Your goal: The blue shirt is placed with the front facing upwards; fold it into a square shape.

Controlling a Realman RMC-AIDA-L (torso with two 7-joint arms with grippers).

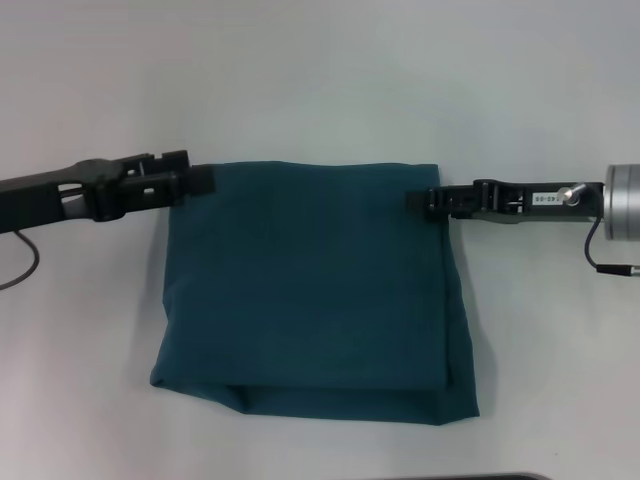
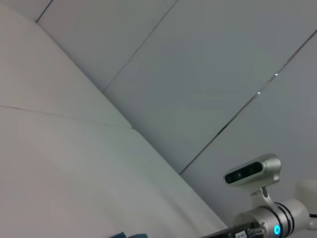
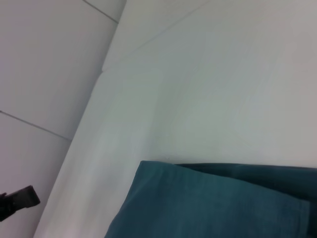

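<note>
The blue shirt (image 1: 310,290) lies folded into a rough square on the white table (image 1: 320,90), plain teal side up. Its near edge shows a lower layer protruding beyond the top layer — a stepped hem toward the robot, widest at the robot's right near corner. The side edges run slightly outward from the far edge to the near edge.

At the far edge, both pincers meet the fabric. The left gripper (image 1: 197,181) reaches in from the robot's left, its black fingertips overlapping the shirt's far left corner. The right gripper (image 1: 420,199) reaches in from the robot's right, its tip overlapping the far right corner. Each tip lies against the cloth; whether either pincer is clamped on the fabric or merely resting on it cannot be told — the finger gap is not visible in any view. The shirt body lies between the two pincers and extends from them toward the robot.

The right wrist view shows one folded corner of the shirt (image 3: 213,203) flat on the table. The left wrist view shows mainly wall panels and the robot's right wrist camera (image 2: 252,171).
</note>
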